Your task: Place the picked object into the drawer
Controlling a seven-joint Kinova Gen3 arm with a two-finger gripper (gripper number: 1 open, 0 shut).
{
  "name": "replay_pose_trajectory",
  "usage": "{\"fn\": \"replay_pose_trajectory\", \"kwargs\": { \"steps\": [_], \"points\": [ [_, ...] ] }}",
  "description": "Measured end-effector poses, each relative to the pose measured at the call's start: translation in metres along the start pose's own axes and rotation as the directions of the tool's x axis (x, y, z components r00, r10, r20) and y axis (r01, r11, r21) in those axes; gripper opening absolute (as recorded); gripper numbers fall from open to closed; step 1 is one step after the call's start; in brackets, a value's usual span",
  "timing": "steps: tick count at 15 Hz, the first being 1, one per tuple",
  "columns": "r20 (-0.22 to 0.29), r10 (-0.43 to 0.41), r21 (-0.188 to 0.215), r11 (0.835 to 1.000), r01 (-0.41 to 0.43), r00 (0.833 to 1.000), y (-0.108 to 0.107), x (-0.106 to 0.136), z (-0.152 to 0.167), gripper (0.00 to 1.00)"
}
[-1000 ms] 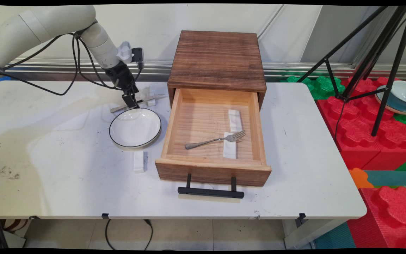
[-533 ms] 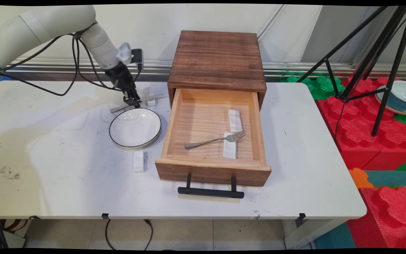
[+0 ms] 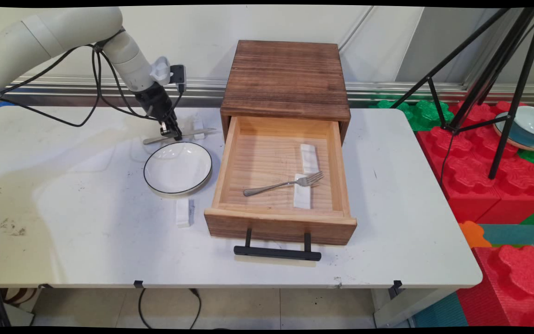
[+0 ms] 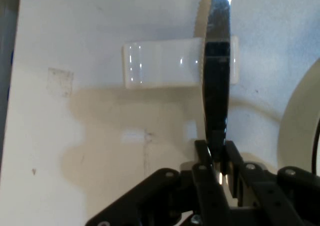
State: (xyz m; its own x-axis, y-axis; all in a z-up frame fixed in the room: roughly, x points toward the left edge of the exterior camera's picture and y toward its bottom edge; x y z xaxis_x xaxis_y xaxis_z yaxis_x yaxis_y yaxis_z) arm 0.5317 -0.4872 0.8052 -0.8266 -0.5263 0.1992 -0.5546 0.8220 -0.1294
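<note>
Black claw [image 4: 216, 158] angled down, gripping knife [image 4: 216, 70]

The arm [image 3: 54, 32] is built of rounded, cream-white tubular links. Black cables [image 3: 98, 79] hang in loops behind the pincer [image 3: 170, 134], which is black with a jointed linkage. A small white-and-black module [image 3: 170, 74] sits above it.
</note>
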Motion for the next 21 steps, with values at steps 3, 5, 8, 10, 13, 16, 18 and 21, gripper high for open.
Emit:
{"fn": "replay_pose_trajectory", "kwargs": {
  "steps": [3, 5, 8, 10, 13, 16, 18, 21],
  "points": [
    [-0.004, -0.005, 0.002, 1.000, 0.005, 1.000, 0.001, -0.001, -0.004, 0.00],
    [-0.007, -0.008, 0.005, 1.000, 0.008, 1.000, 0.002, -0.002, -0.007, 0.00],
    [-0.019, -0.010, 0.018, 1.000, 0.010, 1.000, 0.006, -0.004, -0.018, 0.00],
    [-0.030, -0.009, 0.032, 0.999, 0.010, 0.999, 0.010, -0.004, -0.028, 0.00],
    [-0.055, -0.006, 0.055, 0.998, 0.009, 0.998, 0.018, -0.001, -0.046, 0.00],
    [-0.081, -0.002, 0.075, 0.997, 0.008, 0.997, 0.028, 0.001, -0.067, 0.00],
    [-0.102, -0.002, 0.085, 0.996, 0.010, 0.995, 0.036, 0.004, -0.083, 0.00],
    [-0.139, -0.005, 0.095, 0.995, 0.018, 0.990, 0.048, 0.008, -0.105, 0.00]
  ]
}}
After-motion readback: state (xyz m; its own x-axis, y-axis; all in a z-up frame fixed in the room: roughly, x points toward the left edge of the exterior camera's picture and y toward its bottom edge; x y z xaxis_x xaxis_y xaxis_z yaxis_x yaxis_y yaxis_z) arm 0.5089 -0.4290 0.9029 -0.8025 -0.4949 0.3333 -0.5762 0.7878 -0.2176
